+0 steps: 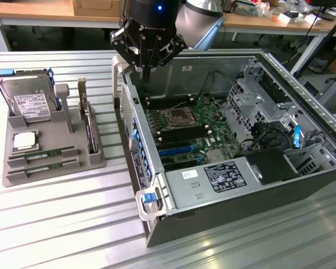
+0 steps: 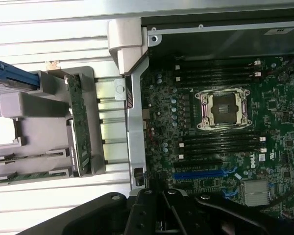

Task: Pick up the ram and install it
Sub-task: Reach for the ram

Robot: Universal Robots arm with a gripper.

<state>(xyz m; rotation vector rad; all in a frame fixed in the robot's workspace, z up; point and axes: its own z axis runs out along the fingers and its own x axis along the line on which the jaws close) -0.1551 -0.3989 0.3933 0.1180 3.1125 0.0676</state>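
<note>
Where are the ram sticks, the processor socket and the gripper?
Ram sticks [image 1: 45, 152]: exterior view, middle of the farther stick's top edge.
Processor socket [image 1: 175, 117]: exterior view, centre of the socket.
Gripper [image 1: 146, 77]: exterior view, between its shut fingertips.

you see bright, even light from overhead. the ribbed metal bench [image 1: 224, 249] gives off pale glare in the exterior view and washes out near white in the wrist view. the computer case [image 1: 224, 216] holds soft shadow inside. the gripper [image 1: 146, 73] looks dark, almost unlit.
</note>
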